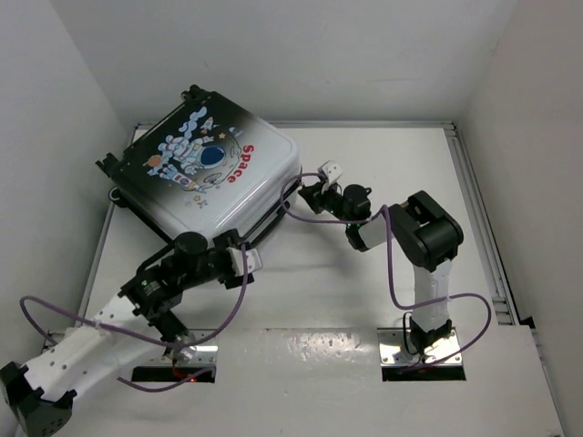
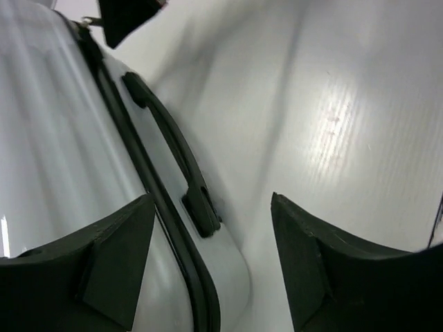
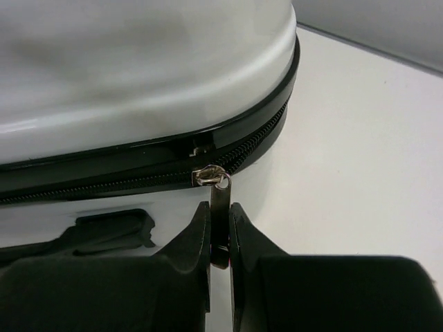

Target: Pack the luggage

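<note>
pinching the zipper pull [image 3: 219, 207] with the right gripper [image 3: 220, 235], with the left gripper [image 2: 211, 200] spread empty beside the carry handle [image 2: 166, 138] — suitcase [image 1: 205, 168] lid-down, far-left on the table [image 1: 364, 273]. could lose the thin tab if tugged off the zipper's line.

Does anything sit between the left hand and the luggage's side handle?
Nothing visible does. The left hand is open beside the luggage, with the side handle unobstructed just ahead. The right hand is shut on the zipper pull.
</note>
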{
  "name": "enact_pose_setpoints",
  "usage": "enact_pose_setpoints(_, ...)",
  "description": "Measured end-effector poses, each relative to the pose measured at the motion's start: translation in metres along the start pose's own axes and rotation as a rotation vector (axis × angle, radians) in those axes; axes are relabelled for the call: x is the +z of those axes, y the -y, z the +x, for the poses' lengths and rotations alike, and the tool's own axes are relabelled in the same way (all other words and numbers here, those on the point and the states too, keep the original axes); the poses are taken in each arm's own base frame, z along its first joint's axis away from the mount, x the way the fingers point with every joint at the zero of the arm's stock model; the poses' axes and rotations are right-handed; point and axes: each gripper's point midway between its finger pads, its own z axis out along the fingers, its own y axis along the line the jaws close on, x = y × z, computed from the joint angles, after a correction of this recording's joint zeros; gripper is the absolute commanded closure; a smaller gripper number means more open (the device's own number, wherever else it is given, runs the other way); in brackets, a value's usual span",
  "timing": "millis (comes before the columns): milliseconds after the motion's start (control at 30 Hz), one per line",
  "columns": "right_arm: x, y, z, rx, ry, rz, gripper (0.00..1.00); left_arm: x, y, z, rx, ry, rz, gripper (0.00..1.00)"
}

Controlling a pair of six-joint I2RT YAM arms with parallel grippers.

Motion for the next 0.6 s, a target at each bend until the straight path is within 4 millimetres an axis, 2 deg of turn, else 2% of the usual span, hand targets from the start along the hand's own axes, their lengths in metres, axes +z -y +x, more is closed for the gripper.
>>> enact_pose_setpoints(100,-0.002,0.002,-0.001,0.08,-0.014,-0.002,1.0,0.0,0.014,0.015,0.059,-0.044,0.044,0.3)
enact_pose_setpoints(133,-0.002,0.001,-0.001,0.101,-0.017,-0.006,1.0,0.006,0.017,0.017,0.071,-0.072,0.066,0.34)
enact_pose_setpoints(300,-0.003,-0.003,0.0,0.174,-0.029,-0.023,1.0,0.052,0.026,0.032,0.07,-0.267,0.141,0.37)
enact_pose_setpoints(467,-0.004,-0.005,0.0,0.206,-0.035,-0.042,1.0,0.072,0.036,0.041,0.071,-0.36,0.118,0.33)
enact_pose_setpoints(600,-0.004,-0.005,-0.001,0.22,-0.041,-0.057,1.0,0.086,0.027,0.051,0.066,-0.444,0.01,0.3)
